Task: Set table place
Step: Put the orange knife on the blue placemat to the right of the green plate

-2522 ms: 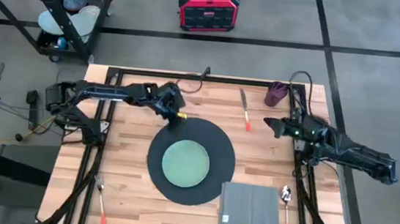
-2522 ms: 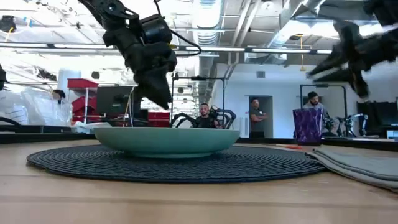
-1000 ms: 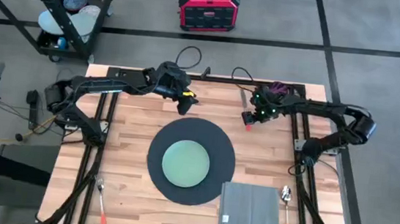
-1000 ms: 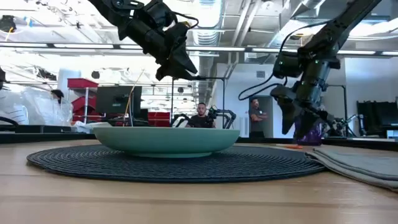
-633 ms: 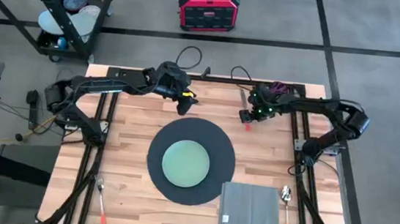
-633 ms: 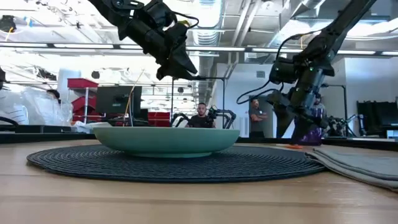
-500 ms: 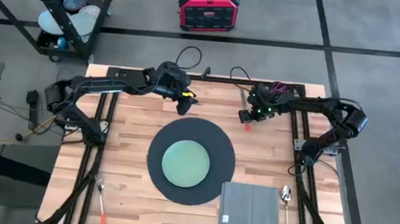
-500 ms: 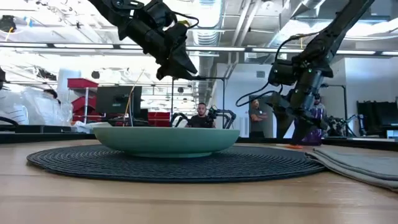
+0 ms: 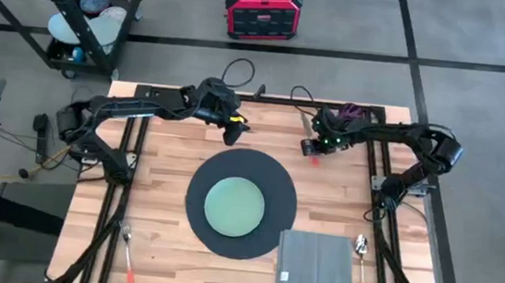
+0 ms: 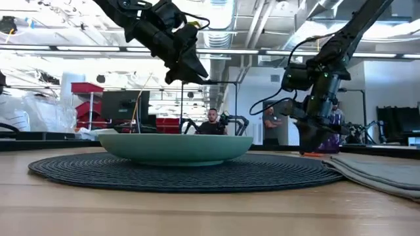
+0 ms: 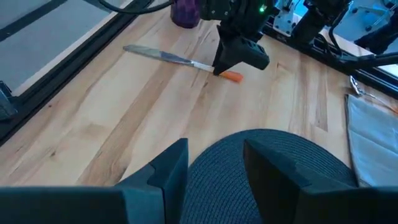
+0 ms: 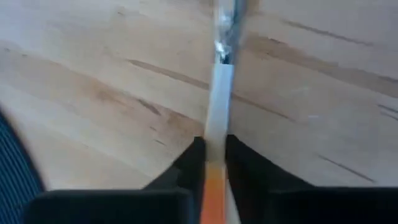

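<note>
The round dark placemat [image 9: 273,220] lies mid-table with a pale green plate [image 9: 233,205] on it. A knife [image 11: 163,56] with an orange handle lies flat on the wood near the table's far edge. My right gripper [image 9: 310,147] stands over it, shut on it. My left gripper [image 9: 232,136] hangs open above the placemat's far rim [image 11: 261,146], holding nothing. In the low view it [image 10: 187,71] is well above the plate [image 10: 176,147]. My right gripper pinches the knife between its two fingers [image 12: 194,158] where the silver neck meets the orange handle [image 12: 213,180]. The fingers come from above, pointing down, one on each long side of the knife. The knife lies flat on the table, the handle's free end [image 11: 233,76] showing past the fingers.
A grey folded napkin [image 9: 314,270] lies at the near right, with an orange-handled spoon [image 9: 361,256] beside it. A fork [image 9: 127,252] lies near left. A purple cup [image 9: 348,119] stands at the far right corner. Beyond the table are a black cart [image 9: 70,12] and a red box [image 9: 262,10].
My right gripper has gone down toward the knife, and its fingers now stand at the table top around the knife's handle. The knife has stayed where it was.
</note>
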Robot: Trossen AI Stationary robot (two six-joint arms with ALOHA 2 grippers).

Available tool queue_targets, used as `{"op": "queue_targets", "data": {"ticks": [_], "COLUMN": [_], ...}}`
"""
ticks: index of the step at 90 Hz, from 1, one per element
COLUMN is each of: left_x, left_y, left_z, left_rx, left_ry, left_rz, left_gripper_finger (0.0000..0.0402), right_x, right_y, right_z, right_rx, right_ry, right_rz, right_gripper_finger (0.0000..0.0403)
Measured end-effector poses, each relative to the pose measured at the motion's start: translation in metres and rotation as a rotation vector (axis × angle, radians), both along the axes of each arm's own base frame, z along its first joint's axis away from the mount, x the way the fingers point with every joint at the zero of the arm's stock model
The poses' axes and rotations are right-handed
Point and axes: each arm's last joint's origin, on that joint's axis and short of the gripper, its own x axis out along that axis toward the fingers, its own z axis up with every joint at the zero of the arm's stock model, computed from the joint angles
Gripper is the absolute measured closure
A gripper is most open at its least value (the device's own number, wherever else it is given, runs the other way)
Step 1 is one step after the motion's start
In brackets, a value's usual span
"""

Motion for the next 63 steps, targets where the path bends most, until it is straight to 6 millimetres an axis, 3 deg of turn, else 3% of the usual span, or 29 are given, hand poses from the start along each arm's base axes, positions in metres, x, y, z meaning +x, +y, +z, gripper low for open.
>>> {"op": "queue_targets", "data": {"ticks": [28, 63], "left_x": [0.0, 0.0], "left_y": [0.0, 0.0], "left_z": [0.0, 0.0], "left_rx": [0.024, 0.029], "left_ry": [0.005, 0.007], "left_rz": [-0.017, -0.021], "left_gripper_finger": [0.0263, 0.0263], "right_x": [0.005, 0.014], "right_y": [0.011, 0.048], "right_z": [0.003, 0.043], "right_rx": [0.058, 0.11], "right_ry": [-0.039, -0.21], "right_rz": [0.056, 0.117], "right_gripper_finger": [0.0402, 0.0402]}}
